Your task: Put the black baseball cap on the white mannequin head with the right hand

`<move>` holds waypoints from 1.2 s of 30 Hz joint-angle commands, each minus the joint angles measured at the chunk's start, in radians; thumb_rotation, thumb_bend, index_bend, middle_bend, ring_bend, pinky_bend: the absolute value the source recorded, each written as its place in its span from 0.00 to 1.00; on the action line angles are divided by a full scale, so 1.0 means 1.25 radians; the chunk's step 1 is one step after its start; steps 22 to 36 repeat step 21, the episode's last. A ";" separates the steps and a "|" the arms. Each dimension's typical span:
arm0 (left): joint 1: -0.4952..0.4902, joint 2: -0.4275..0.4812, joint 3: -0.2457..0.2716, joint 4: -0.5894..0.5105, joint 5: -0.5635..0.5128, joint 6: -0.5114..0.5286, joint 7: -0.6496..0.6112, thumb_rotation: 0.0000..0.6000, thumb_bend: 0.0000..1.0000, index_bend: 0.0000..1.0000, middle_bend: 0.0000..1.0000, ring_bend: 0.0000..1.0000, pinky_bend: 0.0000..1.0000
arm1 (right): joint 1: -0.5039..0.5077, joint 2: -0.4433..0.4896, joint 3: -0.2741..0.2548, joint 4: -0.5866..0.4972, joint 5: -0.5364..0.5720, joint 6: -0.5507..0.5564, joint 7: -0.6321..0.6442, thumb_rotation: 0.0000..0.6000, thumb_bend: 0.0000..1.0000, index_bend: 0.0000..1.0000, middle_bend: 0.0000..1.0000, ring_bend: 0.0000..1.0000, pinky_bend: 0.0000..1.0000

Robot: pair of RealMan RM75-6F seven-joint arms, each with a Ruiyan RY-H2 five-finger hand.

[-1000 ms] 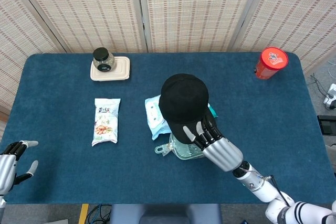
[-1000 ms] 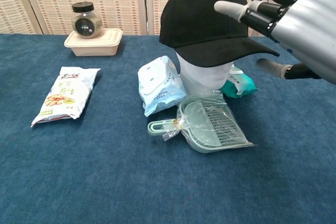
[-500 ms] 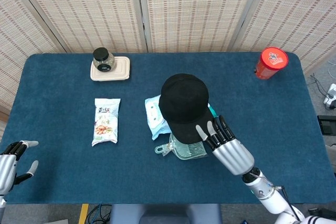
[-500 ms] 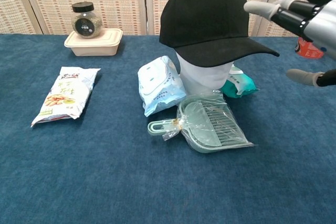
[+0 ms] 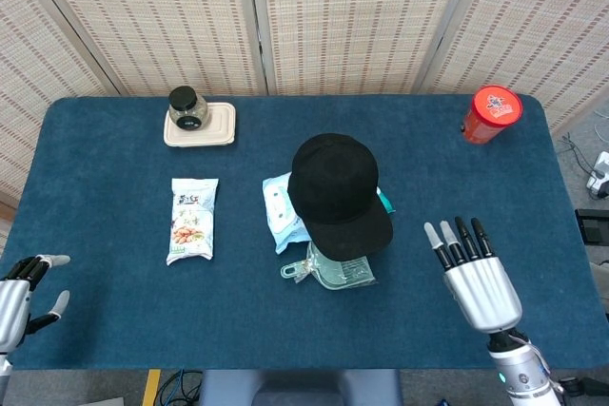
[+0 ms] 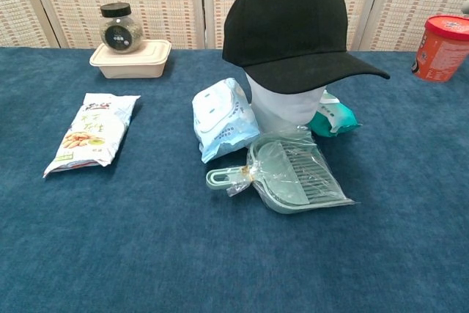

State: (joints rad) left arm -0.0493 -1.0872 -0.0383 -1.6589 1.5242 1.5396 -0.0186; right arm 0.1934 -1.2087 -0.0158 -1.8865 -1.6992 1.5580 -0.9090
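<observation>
Right hand (image 5: pixel 481 278) is hovering empty, fingers straight and spread, over the near right part of the blue felt-covered table (image 5: pixel 105 149); a second ago it was touching the brim, half a second ago just off it, and now it is sitting well clear to the right. Chest view is now showing only a fingertip of it at the right edge. Judging from this: release is done, the arm is retreating.

Black fabric baseball cap (image 6: pixel 293 23) is sitting on the white mannequin head (image 6: pixel 286 104), crown seated low, brim pointing toward the robot and slightly right, roughly level. Nothing is touching it. The task is looking complete.

Cap is lying to the left of the right hand and further from the robot, well apart.

Around the mannequin head: pale blue wipes packet (image 6: pixel 223 119) just left, teal packet (image 6: pixel 333 119) just right, bagged pale green plastic dustpan (image 6: pixel 293 177) in front.

Left hand (image 5: pixel 19 297) is resting at the near left edge, holding nothing, fingers loosely apart.
</observation>
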 commanded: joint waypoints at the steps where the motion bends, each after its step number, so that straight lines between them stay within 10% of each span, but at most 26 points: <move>1: -0.001 -0.002 -0.002 0.003 0.000 0.002 -0.003 1.00 0.33 0.30 0.33 0.26 0.51 | -0.031 0.023 0.005 0.028 0.038 0.030 0.143 1.00 0.20 0.15 0.22 0.14 0.16; 15: -0.002 -0.015 -0.017 0.032 -0.005 0.017 -0.019 1.00 0.33 0.32 0.33 0.26 0.51 | -0.092 0.029 0.043 0.185 0.153 0.051 0.479 1.00 0.21 0.21 0.22 0.14 0.16; 36: -0.001 -0.017 -0.016 0.025 -0.002 0.022 -0.013 1.00 0.33 0.32 0.33 0.26 0.51 | -0.093 0.032 0.058 0.198 0.169 0.038 0.526 1.00 0.23 0.23 0.23 0.14 0.16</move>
